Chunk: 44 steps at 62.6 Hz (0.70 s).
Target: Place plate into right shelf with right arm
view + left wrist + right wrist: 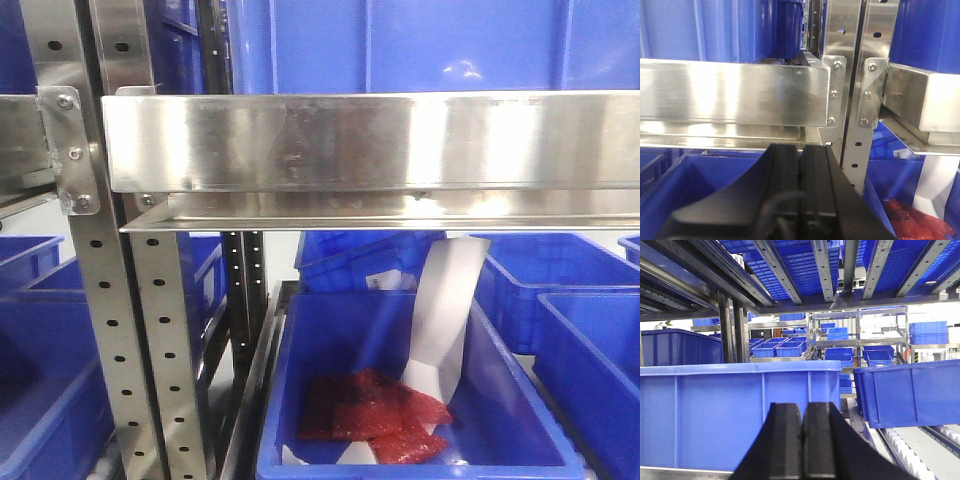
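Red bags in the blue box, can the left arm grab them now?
Probably not yet. The left gripper is shut and faces the steel shelf beam, and an upright stands between it and the red bags.

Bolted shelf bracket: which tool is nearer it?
Left, probably. The left tool sits just below and left of the bracket; the right tool faces a blue crate, with no bracket in view.

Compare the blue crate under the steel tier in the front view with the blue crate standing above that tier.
The lower crate is seen from above, its inside open to view, holding red packets and a white sheet; the upper crate shows only its outer wall, contents hidden. The lower one sits beneath the steel tier, the upper one on it. Both are blue plastic.
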### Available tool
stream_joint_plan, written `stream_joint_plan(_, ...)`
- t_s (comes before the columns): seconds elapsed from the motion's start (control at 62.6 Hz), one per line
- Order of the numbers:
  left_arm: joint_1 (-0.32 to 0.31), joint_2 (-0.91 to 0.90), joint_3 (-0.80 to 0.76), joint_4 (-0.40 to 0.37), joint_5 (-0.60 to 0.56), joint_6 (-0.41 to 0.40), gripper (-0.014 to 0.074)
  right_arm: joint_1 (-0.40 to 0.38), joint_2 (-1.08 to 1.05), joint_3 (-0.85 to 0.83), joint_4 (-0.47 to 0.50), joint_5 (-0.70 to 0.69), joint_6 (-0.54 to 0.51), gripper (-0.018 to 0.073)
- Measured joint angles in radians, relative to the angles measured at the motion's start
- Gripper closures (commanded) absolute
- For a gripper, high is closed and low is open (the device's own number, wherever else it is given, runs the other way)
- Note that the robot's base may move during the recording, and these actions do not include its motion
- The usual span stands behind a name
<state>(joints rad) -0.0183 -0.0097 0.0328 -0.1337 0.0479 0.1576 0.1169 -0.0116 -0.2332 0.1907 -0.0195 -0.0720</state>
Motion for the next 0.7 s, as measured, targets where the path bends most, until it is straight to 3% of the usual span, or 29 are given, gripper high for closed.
stream_joint_plan(0.288,0.000,0.000,0.000,0.000,0.000,0.000,0.0724,0.000,0.000,0.004,-0.007,0.032,0.000,0.0506)
stream_joint_plan(0.511,0.000,0.000,0.000,0.000,0.000,0.000,0.0724,-0.028,0.000,0.081,-0.225,0.060,0.002,0.0506)
stream_joint_plan(0.703,0.000,0.000,0.000,0.000,0.000,0.000,0.0724,-0.120,0.000,0.208,-0.191,0.060,0.072,0.0506)
